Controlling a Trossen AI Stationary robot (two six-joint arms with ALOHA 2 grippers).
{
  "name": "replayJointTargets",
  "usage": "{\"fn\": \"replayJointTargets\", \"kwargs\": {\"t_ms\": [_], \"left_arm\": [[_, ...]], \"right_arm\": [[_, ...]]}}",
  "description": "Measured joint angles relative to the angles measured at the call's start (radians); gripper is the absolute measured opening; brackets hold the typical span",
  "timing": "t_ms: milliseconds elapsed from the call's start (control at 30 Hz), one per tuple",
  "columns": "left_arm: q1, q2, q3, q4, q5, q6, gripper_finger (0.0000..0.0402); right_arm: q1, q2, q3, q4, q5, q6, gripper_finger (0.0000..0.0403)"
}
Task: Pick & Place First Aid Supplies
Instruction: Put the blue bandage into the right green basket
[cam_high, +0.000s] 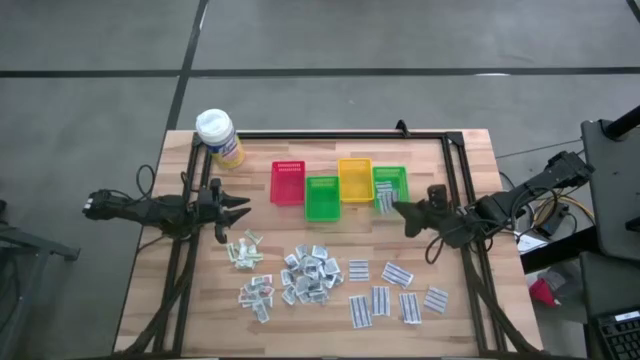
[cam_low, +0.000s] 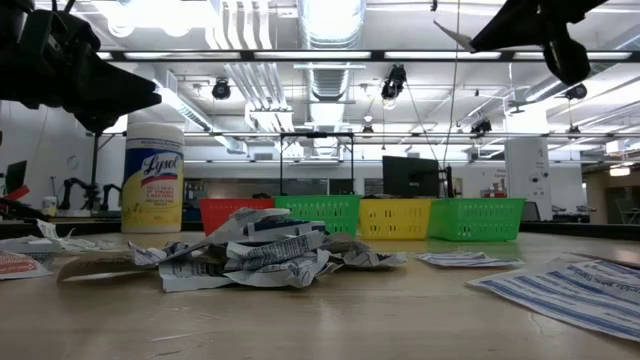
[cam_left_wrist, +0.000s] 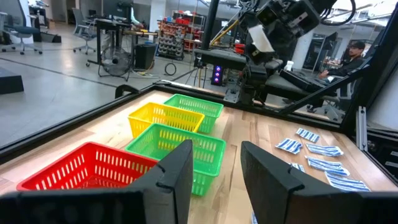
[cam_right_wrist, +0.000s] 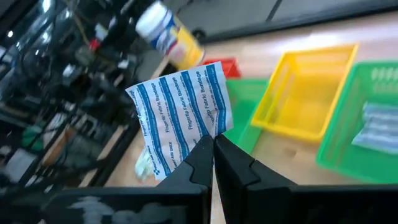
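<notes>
Carrying step: right gripper (cam_right_wrist: 213, 144) pinched tight on one blue-striped packet (cam_right_wrist: 181, 112), held in the air above the table (cam_high: 470, 310) near its right edge, just beside the green bin at the right end of the row (cam_high: 391, 178). Probably next: a short move over that bin, where similar packets already lie, then release. Right arm stretched in from the right edge. Left gripper (cam_left_wrist: 214, 180) half open and empty, waiting near the left edge, pointed at the bins.

Wooden table (cam_high: 470, 150) with four small bins (cam_high: 322, 198) and yellow bottle (cam_high: 220, 137) far, scattered packets (cam_high: 310, 276) near.
</notes>
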Motion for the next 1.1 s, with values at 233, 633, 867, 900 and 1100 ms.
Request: {"fn": "replayJointTargets", "kwargs": {"t_ms": [233,633,867,900,1100], "left_arm": [[0.000,0.000,0.000,0.000,0.000,0.000,0.0131],[0.000,0.000,0.000,0.000,0.000,0.000,0.0131],[0.000,0.000,0.000,0.000,0.000,0.000,0.0131],[0.000,0.000,0.000,0.000,0.000,0.000,0.0131],[0.000,0.000,0.000,0.000,0.000,0.000,0.0131]], "right_arm": [[-0.031,0.000,0.000,0.000,0.087,-0.043,0.0008],[-0.237,0.002,0.000,-0.002,0.025,-0.135,0.0008],[-0.383,0.002,0.000,-0.034,-0.130,-0.142,0.0008],[-0.403,0.002,0.000,-0.054,-0.146,-0.138,0.0008],[-0.516,0.002,0.000,-0.189,-0.284,-0.077,0.0008]]}}
